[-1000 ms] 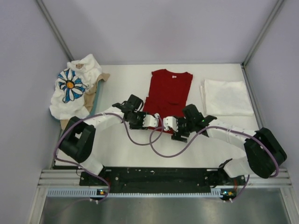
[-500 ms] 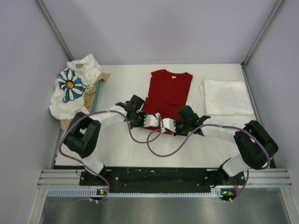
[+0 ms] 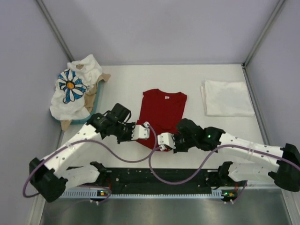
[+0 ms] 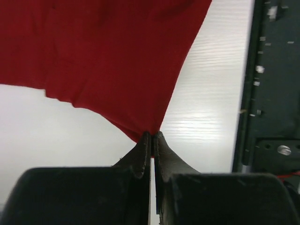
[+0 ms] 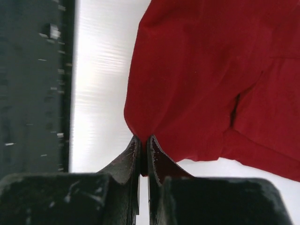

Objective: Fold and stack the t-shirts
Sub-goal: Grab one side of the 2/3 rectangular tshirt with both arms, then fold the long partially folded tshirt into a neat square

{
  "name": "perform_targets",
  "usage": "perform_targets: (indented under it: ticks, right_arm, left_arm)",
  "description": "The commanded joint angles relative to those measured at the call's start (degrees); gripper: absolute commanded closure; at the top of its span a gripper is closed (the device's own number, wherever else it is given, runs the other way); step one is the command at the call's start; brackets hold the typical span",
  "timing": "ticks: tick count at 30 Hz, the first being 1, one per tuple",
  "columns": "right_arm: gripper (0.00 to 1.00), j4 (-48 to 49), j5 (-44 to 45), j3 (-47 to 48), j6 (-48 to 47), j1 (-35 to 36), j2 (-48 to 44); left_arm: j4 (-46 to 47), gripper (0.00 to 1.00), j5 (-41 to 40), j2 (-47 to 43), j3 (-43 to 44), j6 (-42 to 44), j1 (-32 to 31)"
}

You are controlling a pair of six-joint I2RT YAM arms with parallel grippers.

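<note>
Red t-shirt, near edge: hem corners clamped in left gripper and right gripper. Fold step; next, likely hem up to collar.

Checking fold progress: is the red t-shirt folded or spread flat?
Partly folded: the red t-shirt lies as a narrow strip with sleeves tucked in; the left tool and right tool each pinch a near corner.
</note>
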Motion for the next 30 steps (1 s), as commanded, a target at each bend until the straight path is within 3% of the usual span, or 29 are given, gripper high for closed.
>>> perform_targets:
  ticks: [1,5,9,16,25,30]
  right_arm:
    - [1.00,-7.07,-9.87,4.48,11.48,3.15,-6.62]
    - [1.00,-2.34,-16.83,3.70,17.82,3.33,-10.40]
    - [1.00,6.71,-17.81,0.10,22.74,1.58,-14.36]
    - [1.00,22.44,-22.90,-4.30,32.41,-16.41,-14.63]
    - [1.00,35.54,-29.84,-5.71,40.85,-37.44,-1.47]
    - [1.00,41.45,-29.85,-4.75,44.55,-42.81,7.50]
  left_arm:
    - [-13.95,1.00,10.94,-10.77,0.39,-4.10,-1.04]
    - [-14.66,1.00,16.85,-17.55,1.44,-6.65,-0.95]
    - [-11.51,1.00,12.83,-15.03,3.37,-12.53,0.45]
    - [-7.91,1.00,6.75,-3.86,17.43,-22.20,8.35]
    - [2.11,1.00,0.51,9.05,23.76,-22.83,12.06]
    - [4.67,1.00,-3.44,21.78,30.08,-22.03,12.32]
